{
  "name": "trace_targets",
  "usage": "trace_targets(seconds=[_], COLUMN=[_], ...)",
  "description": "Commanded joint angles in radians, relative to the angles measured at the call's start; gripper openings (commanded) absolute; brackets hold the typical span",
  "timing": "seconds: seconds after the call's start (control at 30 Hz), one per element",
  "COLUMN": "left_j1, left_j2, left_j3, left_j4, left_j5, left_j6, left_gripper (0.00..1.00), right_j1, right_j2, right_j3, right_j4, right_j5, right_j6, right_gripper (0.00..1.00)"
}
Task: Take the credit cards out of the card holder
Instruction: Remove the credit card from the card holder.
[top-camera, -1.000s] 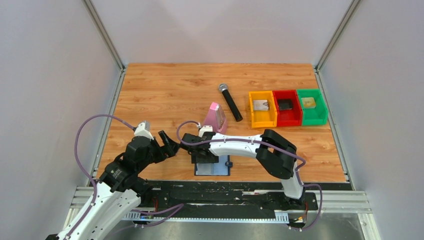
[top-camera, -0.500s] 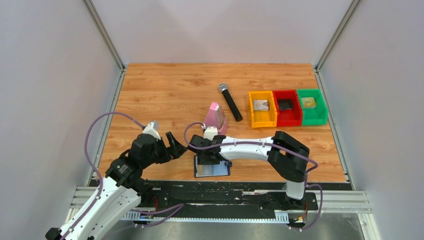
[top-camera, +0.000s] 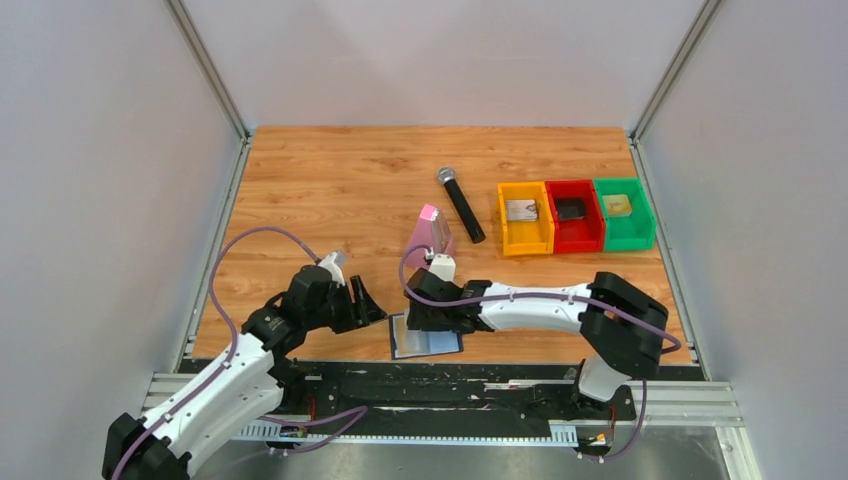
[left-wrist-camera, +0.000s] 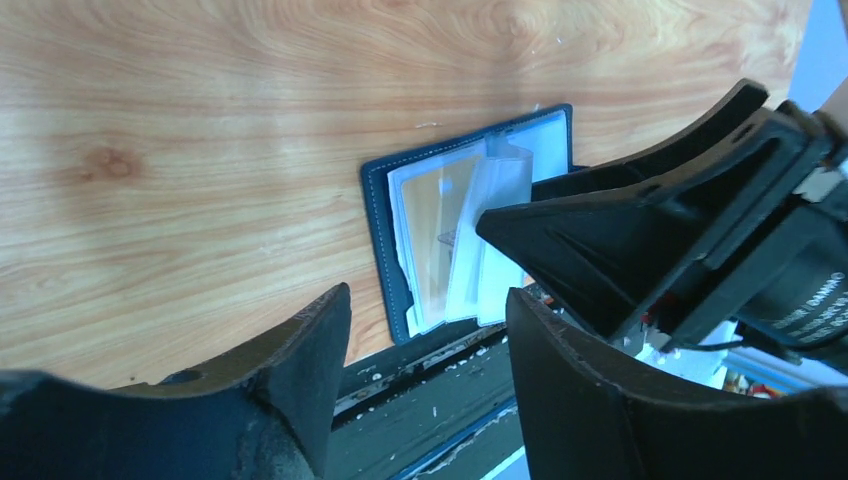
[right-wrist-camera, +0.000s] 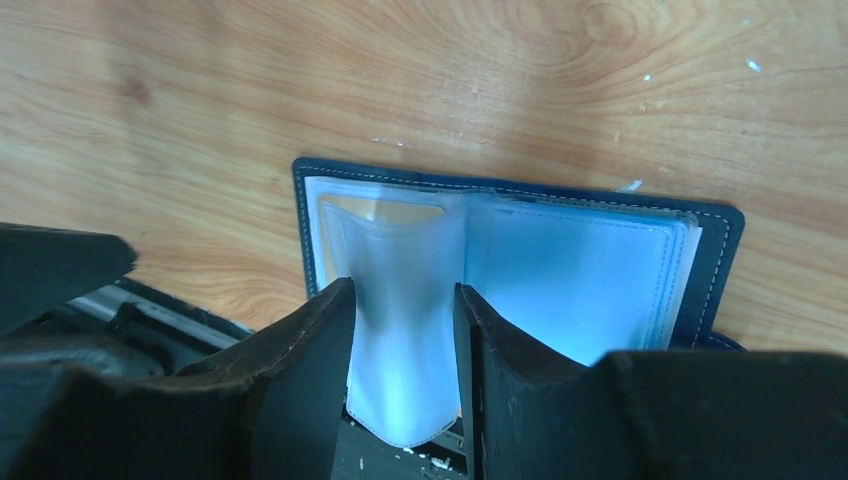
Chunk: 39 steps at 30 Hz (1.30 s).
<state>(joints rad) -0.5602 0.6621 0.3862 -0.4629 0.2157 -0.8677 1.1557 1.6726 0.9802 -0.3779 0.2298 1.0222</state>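
Right hand (right-wrist-camera: 403, 290) has its jaws about half closed around a clear sleeve (right-wrist-camera: 405, 380) lifted out of the open holder (right-wrist-camera: 722, 260). The sleeve stands loose between the fingers, not yet gripped. The holder lies flat on the bench (right-wrist-camera: 200, 90) directly under this hand, at the bench's near edge, with the navy cover down and the pale pockets up. A tan-gold card (right-wrist-camera: 380, 208) shows in the pocket just beyond the lifted sleeve, on the half left of the hand, tucked inside it.

The left hand (left-wrist-camera: 428, 295) is partly open and holds nothing. It sits low over the bench just left of the holder, which lies beyond its fingertips, and it is close beside the right hand. It does not touch the holder.

Just beyond the right hand stands a pink metronome (top-camera: 432, 230). A microphone (top-camera: 461, 205) lies farther back. Well off to this hand's right sit orange, red and green bins (top-camera: 575, 243), each with a small item inside.
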Motion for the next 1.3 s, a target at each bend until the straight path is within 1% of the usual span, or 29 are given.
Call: trace_targets(seconds=[0.0,0.1,0.13,0.23,0.27,0.33,0.43,0.53,0.6,0.77,0.87,0.93,1.0,1.03,1.07,1.1,1.13,1.17,1.23,1.27], left_j1=[0.004,0.004,0.004,0.003,0.003,0.003,0.003,0.003,0.003,0.004,0.003,0.004,0.003,0.003,0.003,0.003,0.003,0.003,0.003,0.003], left_j2=[0.041,0.074,0.093,0.137,0.16,0.194,0.246,0.27,0.275,0.239,0.211,0.19,0.153,0.141,0.116,0.104,0.077,0.064,0.021,-0.011], left_j3=[-0.012,-0.025,-0.028,-0.035,-0.038,-0.05,-0.06,-0.054,-0.052,-0.041,-0.027,-0.011,0.003,0.013,0.02,0.031,0.038,0.05,0.066,0.07], left_j4=[0.153,0.212,0.238,0.288,0.3,0.346,0.404,0.408,0.402,0.353,0.291,0.246,0.203,0.186,0.147,0.128,0.089,0.071,0.019,-0.012], left_j5=[0.096,0.143,0.16,0.184,0.195,0.212,0.239,0.237,0.235,0.21,0.179,0.144,0.101,0.069,0.03,0.01,-0.029,-0.046,-0.096,-0.126], left_j6=[0.013,0.01,0.007,0.005,0.005,0.002,-0.008,-0.009,-0.008,-0.004,0.011,0.021,0.026,0.027,0.029,0.03,0.032,0.033,0.032,0.028], left_gripper=[0.6,0.51,0.46,0.35,0.3,0.26,0.23,0.23,0.23,0.28,0.31,0.35,0.42,0.51,0.56,0.64,0.67,0.72,0.78,0.79], right_j1=[-0.03,-0.048,-0.051,-0.056,-0.058,-0.063,-0.069,-0.076,-0.079,-0.08,-0.08,-0.079,-0.077,-0.074,-0.068,-0.058,-0.047,-0.037,-0.02,-0.011], right_j2=[-0.107,-0.135,-0.14,-0.15,-0.151,-0.152,-0.157,-0.179,-0.207,-0.272,-0.307,-0.331,-0.353,-0.357,-0.356,-0.346,-0.328,-0.306,-0.232,-0.199], right_j3=[-0.089,-0.136,-0.147,-0.17,-0.175,-0.186,-0.204,-0.221,-0.23,-0.21,-0.164,-0.128,-0.097,-0.082,-0.065,-0.049,-0.027,-0.008,0.04,0.062], right_j4=[0.215,0.273,0.286,0.302,0.305,0.315,0.331,0.331,0.299,0.055,-0.125,-0.195,-0.216,-0.218,-0.218,-0.215,-0.212,-0.211,-0.21,-0.21], right_j5=[-0.069,-0.098,-0.105,-0.109,-0.111,-0.119,-0.127,-0.127,-0.095,0.048,0.104,0.123,0.122,0.118,0.118,0.118,0.117,0.113,0.102,0.097], right_j6=[-0.026,-0.025,-0.026,-0.027,-0.026,-0.025,-0.024,-0.025,-0.025,0.011,0.066,0.083,0.081,0.079,0.08,0.079,0.074,0.067,0.055,0.05], right_gripper=[0.42,0.41,0.4,0.39,0.39,0.38,0.38,0.37,0.37,0.41,0.42,0.44,0.47,0.5,0.52,0.53,0.54,0.55,0.57,0.57])
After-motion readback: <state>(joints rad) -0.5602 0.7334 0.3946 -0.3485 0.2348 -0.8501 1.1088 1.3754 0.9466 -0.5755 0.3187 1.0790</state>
